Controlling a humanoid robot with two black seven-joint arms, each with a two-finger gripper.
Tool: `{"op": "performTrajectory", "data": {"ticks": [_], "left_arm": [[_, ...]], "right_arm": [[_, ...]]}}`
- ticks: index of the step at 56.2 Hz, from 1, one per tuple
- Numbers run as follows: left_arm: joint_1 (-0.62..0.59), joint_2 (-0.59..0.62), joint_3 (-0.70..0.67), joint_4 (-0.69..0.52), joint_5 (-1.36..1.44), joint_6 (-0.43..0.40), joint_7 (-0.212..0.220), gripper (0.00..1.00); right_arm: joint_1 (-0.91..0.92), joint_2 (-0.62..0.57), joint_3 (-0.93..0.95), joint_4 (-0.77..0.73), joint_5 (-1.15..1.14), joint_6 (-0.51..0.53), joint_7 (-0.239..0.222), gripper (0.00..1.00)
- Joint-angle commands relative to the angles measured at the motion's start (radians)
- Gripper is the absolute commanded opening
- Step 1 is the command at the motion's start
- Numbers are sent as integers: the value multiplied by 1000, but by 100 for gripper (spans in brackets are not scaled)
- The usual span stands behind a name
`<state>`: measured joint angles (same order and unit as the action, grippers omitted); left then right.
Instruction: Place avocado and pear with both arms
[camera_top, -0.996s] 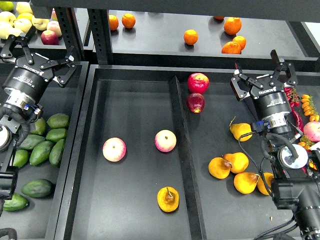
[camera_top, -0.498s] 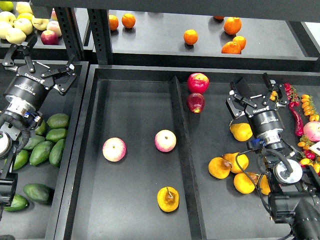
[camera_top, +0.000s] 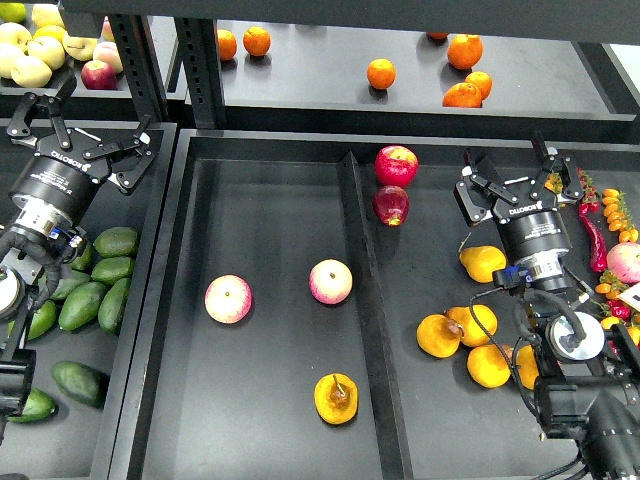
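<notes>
Black trays: both pincers, left (camera_top: 85, 140) and right (camera_top: 520, 175), hang open and empty; lookalike fruit beside avocado (camera_top: 80, 381) and pear (camera_top: 336, 398) risks mix-ups.

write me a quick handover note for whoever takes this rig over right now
Left gripper: open, empty, above the avocado pile in the left bin.
Right gripper: open, empty, above the yellow pears on the right.
Squat orange-yellow pear with a brown blotch: already lying in the middle tray, near its front.
Glossy dark green avocado: in the left bin, just put down.
Left to do: nothing more with the avocado.
</notes>
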<state>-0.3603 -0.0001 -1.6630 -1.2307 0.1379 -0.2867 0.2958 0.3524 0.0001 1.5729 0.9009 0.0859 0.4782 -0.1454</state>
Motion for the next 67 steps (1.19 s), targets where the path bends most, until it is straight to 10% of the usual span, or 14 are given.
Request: {"op": "performTrajectory", "data": {"ticks": [1,37,67], "left_arm": [[1,0,5,2,0,0,-3,100],[89,0,91,2,0,0,-107,100],[118,0,135,-18,0,12,-101,100]], "right_arm": [[2,0,1,-2,0,0,1,99],[0,0,6,-7,0,2,12,99],[-4,0,-8,-24,0,2,6,99]]}}
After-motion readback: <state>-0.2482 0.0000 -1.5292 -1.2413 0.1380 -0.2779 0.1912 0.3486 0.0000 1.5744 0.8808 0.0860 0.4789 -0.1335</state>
